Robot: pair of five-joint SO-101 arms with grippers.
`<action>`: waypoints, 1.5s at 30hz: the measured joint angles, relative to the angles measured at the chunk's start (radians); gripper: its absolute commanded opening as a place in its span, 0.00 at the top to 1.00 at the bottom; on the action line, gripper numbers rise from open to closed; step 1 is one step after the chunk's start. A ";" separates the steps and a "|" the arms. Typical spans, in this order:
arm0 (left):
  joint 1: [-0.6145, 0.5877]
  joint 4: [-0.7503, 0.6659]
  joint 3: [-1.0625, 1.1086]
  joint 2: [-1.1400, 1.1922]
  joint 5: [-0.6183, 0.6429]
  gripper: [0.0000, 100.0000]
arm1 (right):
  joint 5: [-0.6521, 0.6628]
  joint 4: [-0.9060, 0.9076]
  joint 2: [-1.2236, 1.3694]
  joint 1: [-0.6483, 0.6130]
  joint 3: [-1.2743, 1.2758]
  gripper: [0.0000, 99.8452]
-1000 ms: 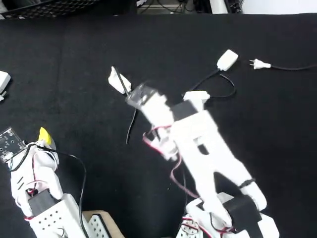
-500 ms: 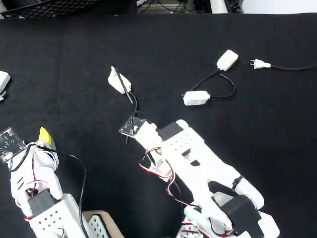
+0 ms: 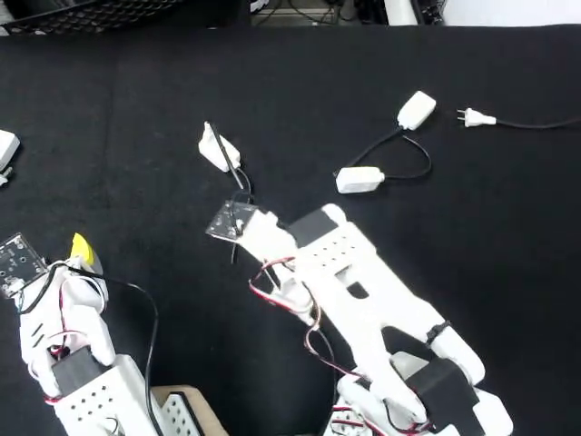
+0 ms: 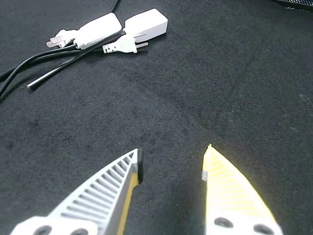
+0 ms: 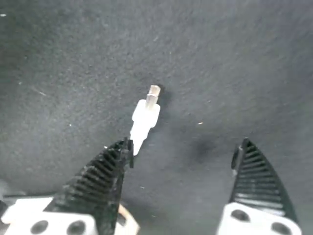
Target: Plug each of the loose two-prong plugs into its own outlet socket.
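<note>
Right gripper [image 5: 184,149] is released: its two black ribbed fingers [image 5: 100,178] stand wide apart, grasping nothing, low over the black cloth-covered table [image 3: 136,82] near its centre. Left gripper [image 4: 171,164] is likewise released, with its white finger [image 4: 105,188] and yellow finger [image 4: 230,186] spread over bare cloth at the near left corner.

One white rectangular outlet socket [image 3: 359,179] lies right of the right gripper, well apart from it. A second white outlet socket [image 3: 416,109] lies farther right and farther away, and thin black cords [image 3: 368,151] run between the two. In the left wrist view, a pair of white socket blocks [image 4: 98,29] lies side by side, well ahead of the left gripper.

A white wedge-shaped piece [image 3: 218,150] lies just beyond the right gripper.

A white corded two-prong plug [image 3: 474,116] lies just right of the second white outlet socket, apart from it, prongs pointing left. Another white two-prong plug [image 4: 122,46] rests against the pair of white socket blocks. A small white two-prong plug [image 5: 145,117] lies on the cloth between the right gripper's fingers, beside one fingertip; whether they touch cannot be determined.
</note>
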 measured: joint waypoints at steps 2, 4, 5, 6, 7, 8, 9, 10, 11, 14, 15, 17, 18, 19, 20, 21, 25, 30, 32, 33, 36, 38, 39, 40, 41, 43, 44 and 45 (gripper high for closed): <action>0.000 0.000 0.000 0.000 0.000 0.78 | 0.040 0.005 0.000 0.060 -0.052 0.68; 0.000 0.000 0.000 0.000 0.000 0.78 | 0.101 -0.008 0.000 0.140 -0.101 0.68; 0.000 0.000 0.000 0.000 0.000 0.78 | 0.137 -0.026 0.000 0.184 -0.121 0.68; 0.000 0.000 0.000 0.000 0.000 0.78 | 0.173 -0.048 0.000 0.233 -0.133 0.68; 0.000 0.000 0.000 0.000 0.000 0.78 | 0.209 -0.077 0.000 0.281 -0.143 0.68; 0.000 0.000 0.000 0.000 0.000 0.78 | 0.245 -0.109 0.000 0.324 -0.146 0.68; 0.000 0.000 0.000 0.000 0.000 0.78 | 0.281 -0.140 0.000 0.359 -0.146 0.68; 0.000 0.000 0.000 0.000 0.000 0.78 | 0.318 -0.169 0.000 0.387 -0.146 0.68; 0.000 0.000 0.000 0.000 0.000 0.78 | 0.354 -0.189 0.003 0.408 -0.146 0.68; 0.000 0.000 0.000 0.000 0.000 0.78 | 0.436 -0.235 0.046 0.434 -0.146 0.68; 0.000 0.000 0.000 0.000 0.000 0.78 | 0.457 -0.252 0.072 0.436 -0.146 0.68; 0.000 0.000 0.000 0.000 0.000 0.78 | 0.485 -0.295 0.129 0.442 -0.149 0.68; 0.000 0.000 0.000 0.000 0.000 0.78 | 0.493 -0.318 0.160 0.451 -0.161 0.68; 0.000 0.000 0.000 0.000 0.000 0.78 | 0.502 -0.342 0.192 0.460 -0.176 0.68; 0.000 0.000 0.000 0.000 0.000 0.78 | 0.511 -0.367 0.232 0.473 -0.199 0.68; 0.000 0.000 0.000 0.000 0.000 0.78 | 0.520 -0.385 0.272 0.486 -0.224 0.68; 0.000 0.000 0.000 0.000 0.000 0.78 | 0.582 -0.419 0.446 0.523 -0.361 0.68; 0.000 0.000 0.000 0.000 0.000 0.78 | 0.601 -0.420 0.643 0.551 -0.563 0.68; 0.000 0.000 0.000 0.000 0.000 0.78 | 0.601 -0.405 0.707 0.557 -0.640 0.68; 0.000 0.000 0.000 0.000 0.000 0.78 | 0.601 -0.394 0.738 0.559 -0.672 0.68; 0.000 0.000 0.000 0.000 0.000 0.78 | 0.601 -0.358 0.832 0.559 -0.773 0.70; 0.000 0.000 0.000 0.000 0.000 0.78 | 0.612 -0.327 0.899 0.559 -0.841 0.77; 0.000 0.000 0.000 0.000 0.000 0.78 | 0.615 -0.305 0.927 0.559 -0.872 0.81; 0.000 0.000 0.000 0.000 0.000 0.78 | 0.615 -0.279 0.951 0.559 -0.904 0.86; 0.000 0.000 0.000 0.000 0.000 0.78 | 0.617 -0.249 0.976 0.559 -0.939 0.89; 0.000 0.000 0.000 0.000 0.000 0.78 | 0.620 -0.190 1.014 0.559 -1.011 0.93; 0.000 0.000 0.000 0.000 0.000 0.78 | 0.620 -0.157 1.028 0.559 -1.048 0.94; 0.000 0.000 0.000 0.000 0.000 0.78 | 0.620 -0.120 1.042 0.559 -1.082 0.94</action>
